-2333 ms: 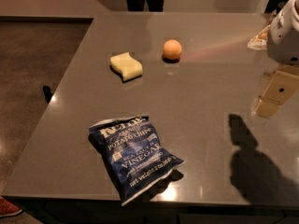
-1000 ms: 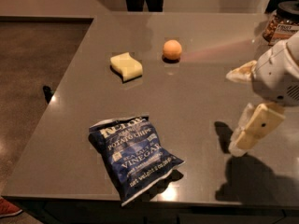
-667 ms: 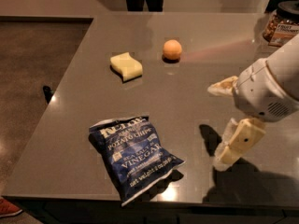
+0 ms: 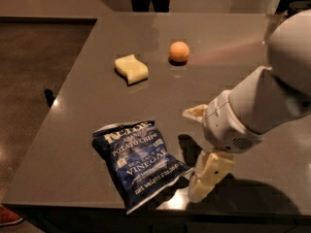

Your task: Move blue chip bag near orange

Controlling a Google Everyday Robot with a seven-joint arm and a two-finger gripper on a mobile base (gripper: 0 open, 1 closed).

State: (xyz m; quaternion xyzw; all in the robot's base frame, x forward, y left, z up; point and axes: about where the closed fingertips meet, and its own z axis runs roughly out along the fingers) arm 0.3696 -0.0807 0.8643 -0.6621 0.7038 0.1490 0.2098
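White rounded arm (image 4: 272, 96), cream gripper (image 4: 193, 154) lower right

Table (image 4: 87, 96): blue chip bag (image 4: 138, 161), sponge (image 4: 131, 69), orange (image 4: 179, 52); hand (image 4: 192, 154) beside bag.

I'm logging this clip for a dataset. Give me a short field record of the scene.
table: dark grey, three loose things on it
chip bag: lying flat near front edge, not held
orange: far side, right of sponge
sponge: far side, apart from orange
pincer: open, just right of chip bag
task state: chip bag and orange well apart
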